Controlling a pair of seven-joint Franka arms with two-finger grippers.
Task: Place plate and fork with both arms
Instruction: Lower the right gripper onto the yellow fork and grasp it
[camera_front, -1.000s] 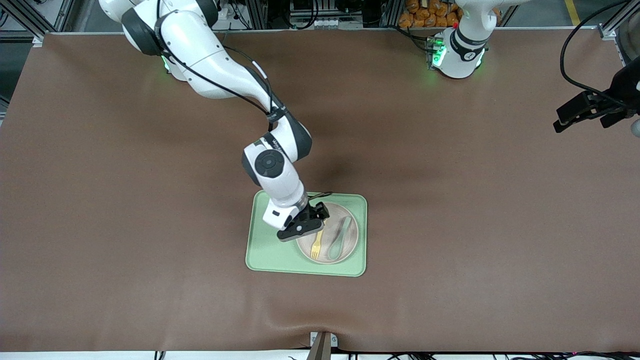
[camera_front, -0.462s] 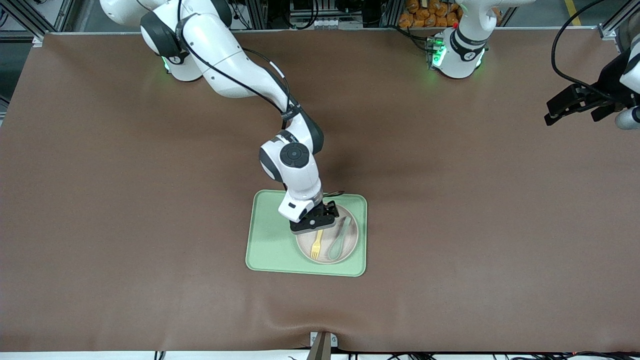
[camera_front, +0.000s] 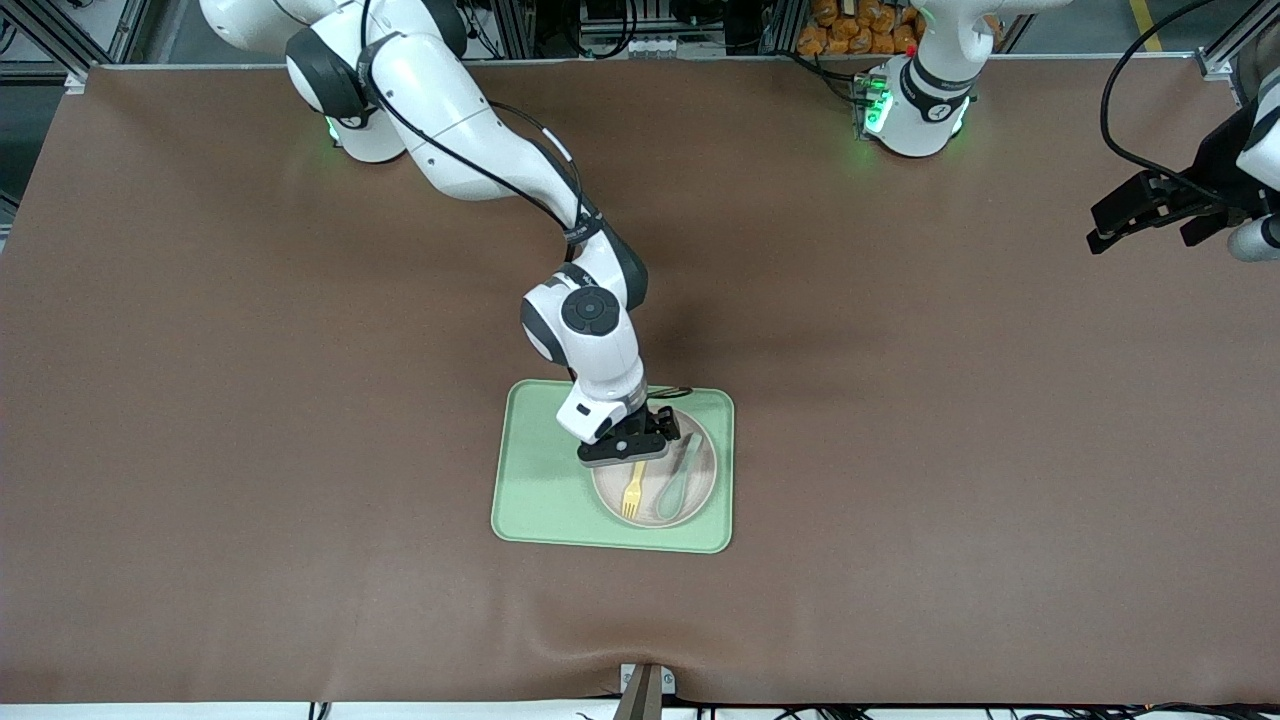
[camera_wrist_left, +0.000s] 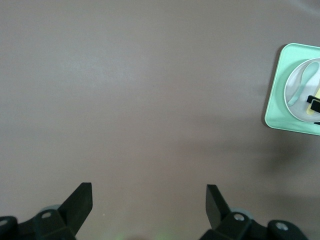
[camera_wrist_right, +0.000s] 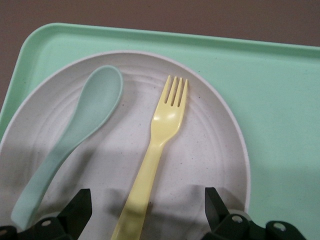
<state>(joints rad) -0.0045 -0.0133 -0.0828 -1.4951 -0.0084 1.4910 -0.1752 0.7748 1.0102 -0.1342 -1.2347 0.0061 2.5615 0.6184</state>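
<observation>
The speckled beige plate (camera_front: 700, 485) (camera_wrist_right: 210, 165) lies on the light green tray (camera_front: 545, 500), toward the left arm's end of it. The pale yellow fork (camera_front: 633, 492) (camera_wrist_right: 157, 145) lies on the plate, tines toward the front camera. My right gripper (camera_front: 632, 452) (camera_wrist_right: 145, 202) is open and hangs low over the fork's handle, one finger on each side, touching nothing. My left gripper (camera_front: 1150, 212) (camera_wrist_left: 148, 200) is open and empty, up in the air over the left arm's end of the table.
A muted green spoon (camera_front: 678, 480) (camera_wrist_right: 75, 140) lies on the plate beside the fork. The tray (camera_wrist_right: 280, 110) also shows far off in the left wrist view (camera_wrist_left: 280, 85). Brown cloth (camera_front: 300, 450) covers the table.
My right gripper shifted slightly and came a little lower over the plate, above the fork's handle, then settled. My left gripper shifted slightly toward the table's middle.
</observation>
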